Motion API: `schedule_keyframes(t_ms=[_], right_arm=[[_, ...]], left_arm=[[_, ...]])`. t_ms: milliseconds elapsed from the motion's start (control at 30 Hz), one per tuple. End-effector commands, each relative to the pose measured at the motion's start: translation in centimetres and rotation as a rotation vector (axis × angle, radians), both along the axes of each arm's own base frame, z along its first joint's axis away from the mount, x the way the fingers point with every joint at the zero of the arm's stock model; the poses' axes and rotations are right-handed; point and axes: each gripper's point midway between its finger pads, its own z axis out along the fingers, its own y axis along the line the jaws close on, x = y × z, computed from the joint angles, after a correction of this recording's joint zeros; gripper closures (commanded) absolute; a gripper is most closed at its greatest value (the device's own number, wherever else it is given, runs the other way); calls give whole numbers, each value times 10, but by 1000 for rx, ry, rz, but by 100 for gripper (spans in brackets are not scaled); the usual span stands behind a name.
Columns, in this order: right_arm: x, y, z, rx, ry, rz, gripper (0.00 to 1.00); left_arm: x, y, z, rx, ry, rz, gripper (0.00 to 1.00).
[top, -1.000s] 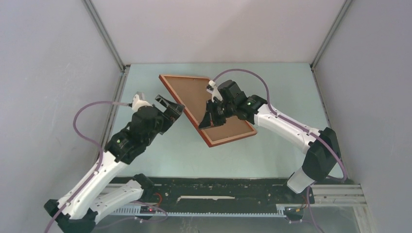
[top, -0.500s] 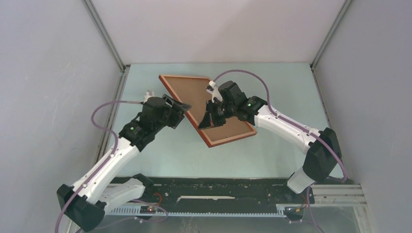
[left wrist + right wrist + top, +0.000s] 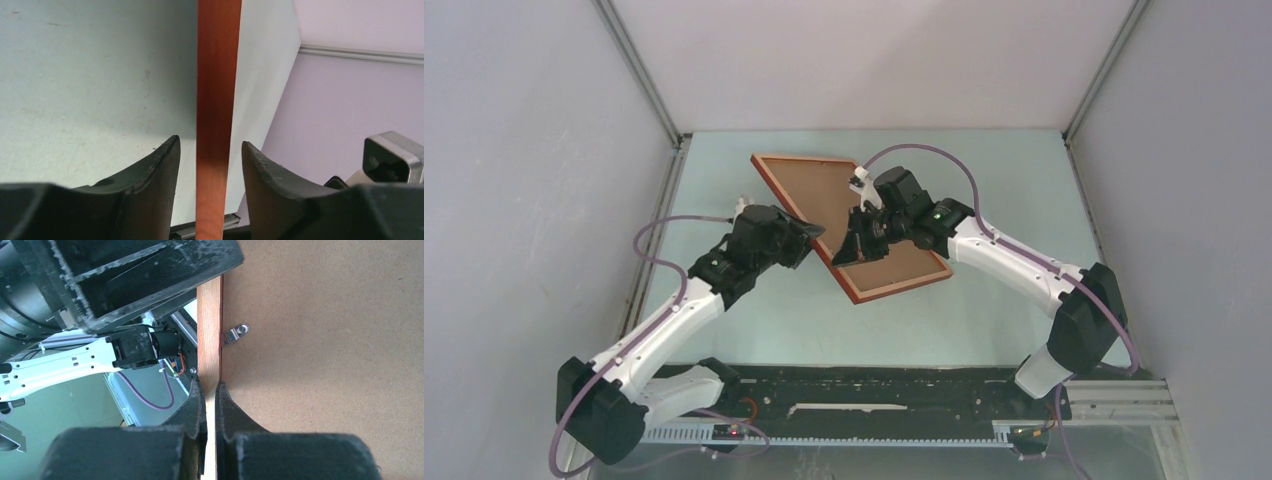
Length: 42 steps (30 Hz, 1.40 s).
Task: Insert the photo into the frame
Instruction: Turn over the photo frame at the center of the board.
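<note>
The left claw (image 3: 210,141) stands partly open astride one rail of the frame (image 3: 218,90). In the left wrist view the reddish-brown wood runs straight up between the two dark fingers (image 3: 160,165), with a slim gap on either side, so neither finger touches it. The right claw (image 3: 210,385) is pinched tight on the same rail. One finger presses the outer face of the wood and the other presses the side where the brown backing board (image 3: 325,340) sits. A small metal clip (image 3: 236,332) lies on the board just beyond that grip. Further along the rail the black body of the left claw fills the upper part of the right wrist view. From above, both claws meet the frame on its left long edge, the left claw from the left and the right claw reaching in over the board, close together. The frame is held tilted near the middle of the pale green desk (image 3: 754,320), its brown back turned up toward the overhead camera. Whether its near corner touches the desk I cannot tell. The left arm (image 3: 674,320) and the right arm (image 3: 1014,260) stretch in from the near edge.
</note>
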Motion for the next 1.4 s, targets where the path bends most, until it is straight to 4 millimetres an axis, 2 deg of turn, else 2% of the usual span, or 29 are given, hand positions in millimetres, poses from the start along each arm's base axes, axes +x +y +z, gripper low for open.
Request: schedule_keyframes(t_ms=[0, 100, 200, 333, 367, 467, 600, 633, 700, 833, 933, 1033, 1133, 1300, 1367], right_arm=[[-5, 5, 38, 108, -66, 25, 100], [-5, 5, 33, 97, -57, 30, 100], [-6, 2, 30, 69, -71, 25, 100], [-8, -5, 29, 22, -129, 13, 100], [-8, -9, 30, 11, -143, 9, 97], [-11, -24, 35, -31, -195, 0, 73], [-21, -52, 47, -95, -333, 11, 23], [-20, -62, 51, -118, -396, -4, 14], [-24, -77, 59, -148, -503, -11, 2], [-37, -100, 67, -188, -750, -11, 0], [-48, -103, 59, -226, -974, 29, 0], [-65, -95, 39, -252, -1271, 126, 0], [-74, -85, 37, -317, -1510, 135, 0], [-74, -56, 24, -405, -1595, 170, 2], [-63, -49, 28, -445, -1614, 67, 5]], left_arm=[[15, -12, 6, -33, -43, -19, 52], [19, -16, 5, -13, -51, -45, 70], [19, -13, 1, 13, -57, -43, 79], [19, -10, 0, 28, -64, -55, 95], [19, -10, 0, 31, -68, -59, 99], [17, -9, 5, 34, -87, -65, 100], [15, -4, 14, 38, -115, -56, 100], [14, -2, 16, 40, -117, -51, 100], [12, 2, 20, 50, -125, -44, 100], [9, 9, 25, 64, -139, -23, 100], [8, 12, 29, 67, -148, -20, 100], [7, 13, 32, 73, -152, -24, 100], [6, 13, 33, 76, -150, -25, 100], [5, 13, 32, 68, -144, -21, 100], [5, 13, 32, 66, -144, -23, 100]])
